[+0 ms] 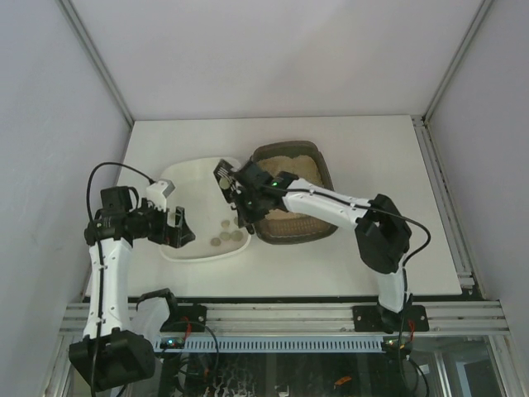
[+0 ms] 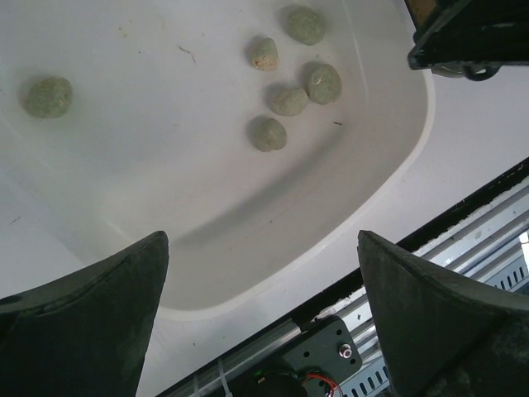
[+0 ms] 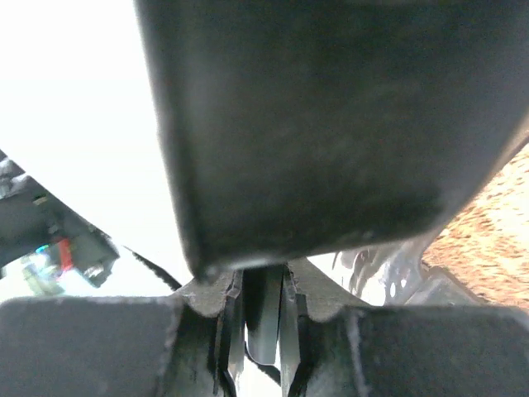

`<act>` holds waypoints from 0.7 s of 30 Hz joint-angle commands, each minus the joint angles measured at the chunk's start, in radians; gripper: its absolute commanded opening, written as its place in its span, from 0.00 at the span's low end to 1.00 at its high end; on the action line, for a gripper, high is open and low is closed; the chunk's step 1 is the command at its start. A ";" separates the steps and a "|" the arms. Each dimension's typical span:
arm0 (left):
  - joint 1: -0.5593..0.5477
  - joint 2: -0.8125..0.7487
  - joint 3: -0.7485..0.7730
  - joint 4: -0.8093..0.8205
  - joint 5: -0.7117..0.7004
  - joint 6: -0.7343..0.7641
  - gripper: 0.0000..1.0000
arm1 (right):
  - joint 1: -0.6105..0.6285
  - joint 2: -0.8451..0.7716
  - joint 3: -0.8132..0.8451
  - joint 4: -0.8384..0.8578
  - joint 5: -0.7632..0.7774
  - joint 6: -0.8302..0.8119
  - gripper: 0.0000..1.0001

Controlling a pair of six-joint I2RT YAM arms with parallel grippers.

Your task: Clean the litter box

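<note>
The dark brown litter box (image 1: 299,236) holds beige litter (image 1: 289,165) (image 3: 496,223) right of centre. To its left, touching it, lies a white tray (image 1: 186,178) (image 2: 165,165) with several greenish clumps (image 1: 225,236) (image 2: 289,99). My right gripper (image 1: 248,198) (image 3: 263,306) is shut on the handle of a dark scoop (image 1: 225,175) (image 3: 331,124), whose head hangs over the tray's right side. My left gripper (image 1: 183,227) (image 2: 263,248) stands open and empty over the tray's near left edge.
The table's near edge with the aluminium rail and the left arm's base (image 2: 331,356) lies just beyond the tray. The right arm (image 1: 331,203) reaches across the litter box. Grey walls close off the table at the back and sides.
</note>
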 commanded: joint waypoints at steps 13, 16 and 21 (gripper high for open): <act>0.120 -0.030 0.069 -0.041 0.102 0.084 1.00 | 0.245 0.105 0.264 -0.231 0.750 -0.242 0.00; 0.127 -0.060 0.061 -0.021 0.077 0.062 1.00 | 0.245 0.091 0.263 -0.225 0.774 -0.244 0.00; 0.126 -0.112 0.093 0.027 0.025 -0.072 1.00 | 0.228 0.002 0.233 -0.243 0.841 -0.185 0.00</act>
